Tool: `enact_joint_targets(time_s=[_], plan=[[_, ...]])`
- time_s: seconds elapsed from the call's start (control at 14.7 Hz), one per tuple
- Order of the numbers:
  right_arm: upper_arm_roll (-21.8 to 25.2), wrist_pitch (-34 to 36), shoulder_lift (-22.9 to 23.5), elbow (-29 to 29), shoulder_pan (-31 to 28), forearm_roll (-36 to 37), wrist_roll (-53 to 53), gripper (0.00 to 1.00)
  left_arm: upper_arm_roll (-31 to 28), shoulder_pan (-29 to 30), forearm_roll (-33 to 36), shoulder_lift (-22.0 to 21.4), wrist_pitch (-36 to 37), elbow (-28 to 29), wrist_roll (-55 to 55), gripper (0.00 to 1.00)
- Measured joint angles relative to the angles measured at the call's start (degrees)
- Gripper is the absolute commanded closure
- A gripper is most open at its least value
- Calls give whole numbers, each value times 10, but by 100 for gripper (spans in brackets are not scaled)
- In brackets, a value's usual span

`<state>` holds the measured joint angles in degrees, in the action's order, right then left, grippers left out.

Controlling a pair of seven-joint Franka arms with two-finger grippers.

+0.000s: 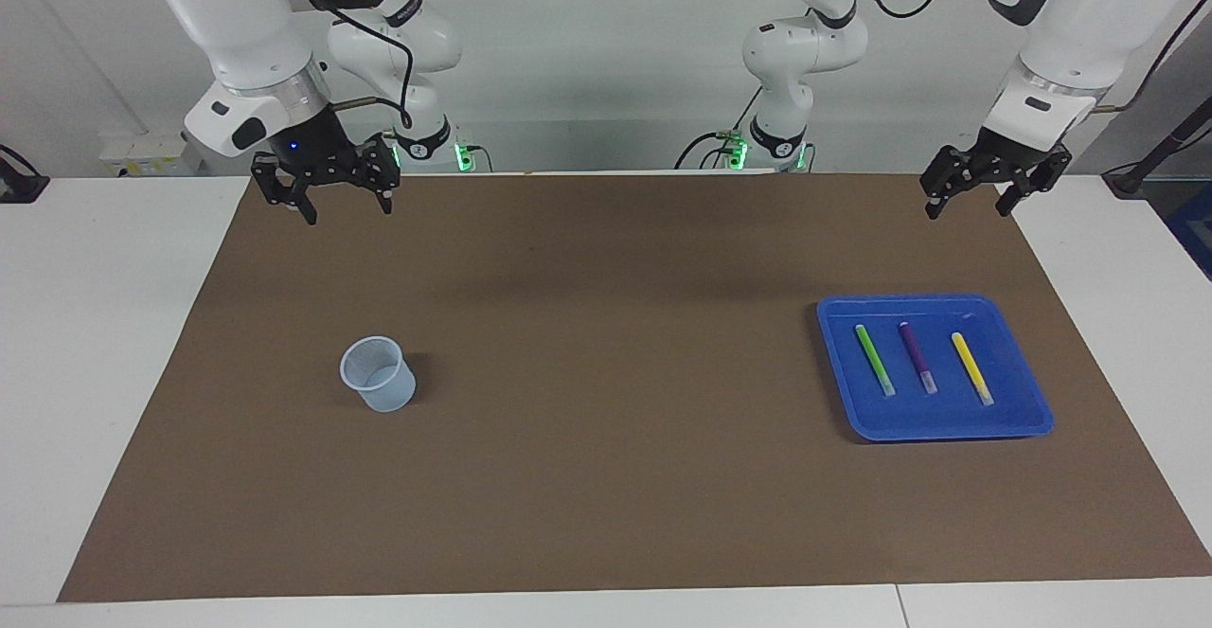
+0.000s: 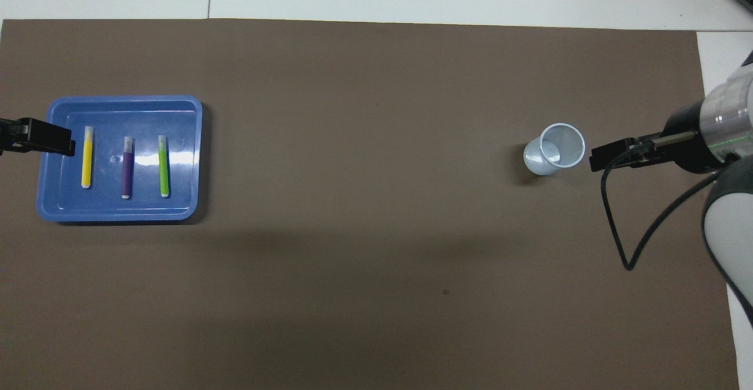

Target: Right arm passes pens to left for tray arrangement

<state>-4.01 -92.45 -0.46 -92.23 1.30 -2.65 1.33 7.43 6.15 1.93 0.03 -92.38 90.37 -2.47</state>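
Right gripper (image 1: 346, 202): raised over the mat, toward the right arm's end; fingers wide apart, holding nothing; small blue light on the wrist.
Left gripper (image 1: 985, 200): raised over the mat at the left arm's end; fingers spread, holding nothing.
Tray (image 1: 838, 363): blue, flat on the mat toward the left arm's edge, about as far from the robots as the left gripper and well below it.
Pens (image 1: 917, 358): three in the tray, parallel, not touching; long axes run toward and away from the robots, whitish tips at the ends farther from them.
Pen order: yellow (image 1: 971, 367) toward the left arm's edge, purple middle, green (image 1: 874, 359) toward mat centre.
Cup (image 1: 378, 374): pale translucent, upright, toward the right arm's end, well apart from the right gripper.
Writing: none legible.
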Motion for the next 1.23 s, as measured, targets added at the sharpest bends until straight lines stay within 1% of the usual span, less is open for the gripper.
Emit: enact_joint_targets(time_s=[0.34, 0.61, 1.23], plan=[[0, -1, 0, 0, 0, 0, 0, 0, 5, -4, 0, -6, 0, 0, 0, 0], [0, -1, 0, 0, 0, 0, 0, 0, 26, -8, -1, -16, 0, 0, 1, 0], [0, -2, 0, 0, 0, 0, 0, 0, 25, -9, -9, -20, 0, 1, 1, 0]])
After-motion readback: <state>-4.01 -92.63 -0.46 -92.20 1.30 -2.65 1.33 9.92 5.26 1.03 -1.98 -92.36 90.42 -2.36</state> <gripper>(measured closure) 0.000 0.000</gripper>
